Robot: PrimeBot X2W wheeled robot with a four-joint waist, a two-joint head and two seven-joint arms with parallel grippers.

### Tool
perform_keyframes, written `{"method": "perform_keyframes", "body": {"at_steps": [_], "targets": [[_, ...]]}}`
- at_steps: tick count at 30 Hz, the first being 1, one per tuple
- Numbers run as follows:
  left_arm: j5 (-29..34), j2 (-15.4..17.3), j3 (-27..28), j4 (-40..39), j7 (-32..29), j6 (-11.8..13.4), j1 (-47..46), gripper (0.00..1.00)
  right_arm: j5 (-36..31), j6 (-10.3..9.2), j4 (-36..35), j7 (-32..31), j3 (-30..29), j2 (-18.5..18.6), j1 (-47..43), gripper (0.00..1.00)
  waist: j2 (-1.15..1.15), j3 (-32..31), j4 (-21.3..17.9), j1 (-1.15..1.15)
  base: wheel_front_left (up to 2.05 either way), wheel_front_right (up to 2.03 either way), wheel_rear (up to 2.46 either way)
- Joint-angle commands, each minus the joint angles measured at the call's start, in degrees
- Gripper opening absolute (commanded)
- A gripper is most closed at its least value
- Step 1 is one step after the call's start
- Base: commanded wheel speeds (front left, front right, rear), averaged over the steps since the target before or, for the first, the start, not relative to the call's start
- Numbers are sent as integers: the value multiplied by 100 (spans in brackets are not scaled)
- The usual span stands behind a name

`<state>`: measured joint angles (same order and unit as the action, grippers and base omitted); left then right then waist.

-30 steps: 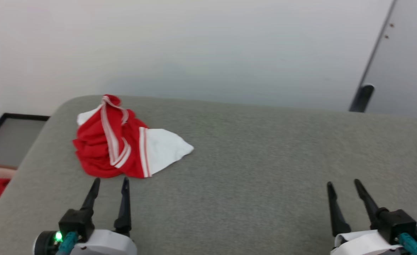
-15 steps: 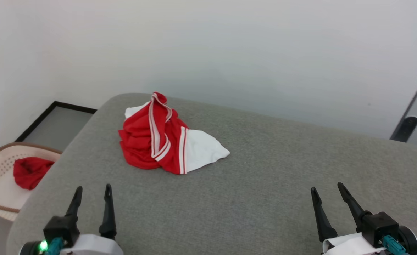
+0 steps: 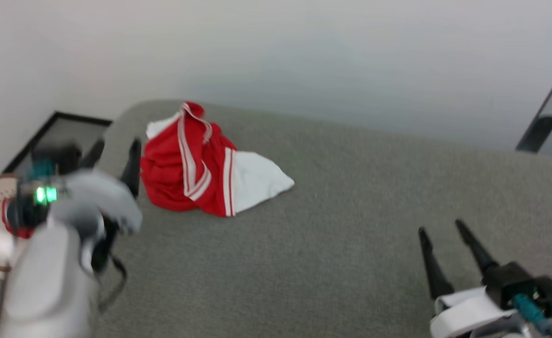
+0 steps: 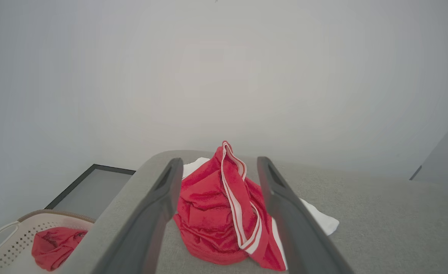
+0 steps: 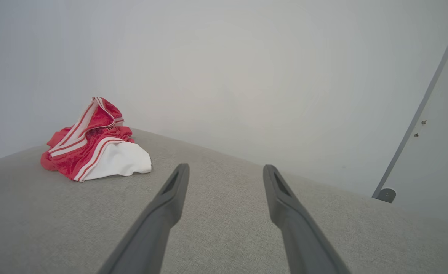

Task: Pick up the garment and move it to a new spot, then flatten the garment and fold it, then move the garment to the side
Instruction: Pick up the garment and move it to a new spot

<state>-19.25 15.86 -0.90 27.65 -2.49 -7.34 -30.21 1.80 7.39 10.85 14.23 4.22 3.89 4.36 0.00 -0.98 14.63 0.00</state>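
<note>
Both pairs of fingers stand apart, holding nothing. The garment [image 3: 182, 178] lies crumpled near the far left corner of the grey surface [image 3: 332, 225], one white sleeve spread toward the middle. The left gripper [image 3: 116, 148] hovers just beside it at the left edge. The right gripper [image 3: 440, 227] is near the front right corner, well apart.

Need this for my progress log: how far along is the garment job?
Done: nothing; the garment lies crumpled on the grey surface. In hand: the open left gripper hovers beside it, not gripping; the right gripper sits open, apart. Left: pickup, move, flattening, folding, setting aside.
</note>
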Motion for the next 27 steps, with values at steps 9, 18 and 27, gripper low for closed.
{"method": "perform_keyframes", "body": {"at_steps": [9, 18, 27], "targets": [[-761, 588, -583, 1212, -1431, -18, -1895, 100, -26, 19, -557, -270, -15, 369, 468, 100, 0, 1438, -394, 0, 0, 0, 0], [-651, 742, -969, 2814, -2517, 16, -3171, 100, 55, 19, -1064, -554, -20, 566, 691, 100, 0, 2168, -669, 0, 0, 0, 0], [-770, 721, -1030, 3876, -3344, 141, -3834, 100, 128, 19, -1535, -814, -90, 639, 782, 100, 0, 2683, -907, 0, 0, 0, 0]]}}
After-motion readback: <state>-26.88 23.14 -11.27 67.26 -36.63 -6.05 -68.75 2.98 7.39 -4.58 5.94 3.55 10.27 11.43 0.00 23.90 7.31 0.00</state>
